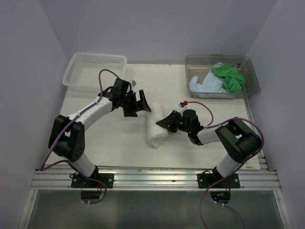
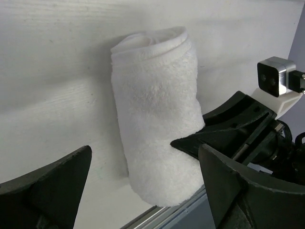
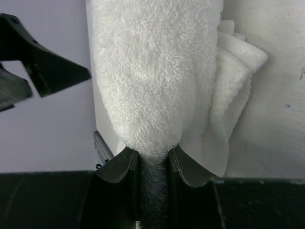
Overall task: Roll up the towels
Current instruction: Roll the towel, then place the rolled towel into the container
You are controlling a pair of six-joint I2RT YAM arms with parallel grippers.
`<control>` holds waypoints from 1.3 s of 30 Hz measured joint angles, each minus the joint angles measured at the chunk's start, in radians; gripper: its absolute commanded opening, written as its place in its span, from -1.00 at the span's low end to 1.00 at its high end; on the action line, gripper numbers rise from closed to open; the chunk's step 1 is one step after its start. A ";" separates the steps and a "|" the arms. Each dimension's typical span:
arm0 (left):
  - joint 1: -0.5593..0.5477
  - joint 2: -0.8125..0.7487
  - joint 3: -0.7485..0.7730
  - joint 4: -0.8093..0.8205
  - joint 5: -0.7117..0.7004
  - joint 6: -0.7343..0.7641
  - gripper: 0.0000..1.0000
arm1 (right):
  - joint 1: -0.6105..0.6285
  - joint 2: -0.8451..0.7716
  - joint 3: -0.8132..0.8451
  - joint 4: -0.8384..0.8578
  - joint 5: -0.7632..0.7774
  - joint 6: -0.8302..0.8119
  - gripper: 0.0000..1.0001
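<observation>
A white lattice basket (image 1: 72,72) sits at the far left corner of the pale table (image 1: 114,143), well apart from a clear plastic tub (image 1: 251,78) at the far right. A metal rail (image 1: 157,179) runs along the near edge.

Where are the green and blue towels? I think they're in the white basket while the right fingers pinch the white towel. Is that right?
Not quite. The top view shows the green towel and the blue towel lying in the clear tub, not the white basket. The rest is right: the right fingers do pinch the white towel.
</observation>
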 measured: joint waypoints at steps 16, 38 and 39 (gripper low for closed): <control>-0.051 0.140 -0.174 0.267 0.221 -0.203 0.96 | -0.005 0.134 -0.040 0.282 -0.027 0.080 -1.00; -0.053 0.210 -0.172 0.352 0.235 -0.371 -0.20 | 0.070 0.003 0.075 -0.109 0.127 -0.134 0.13; -0.053 0.211 -0.163 0.341 0.235 -0.368 -0.24 | 0.076 -0.014 0.083 -0.149 0.145 -0.153 0.25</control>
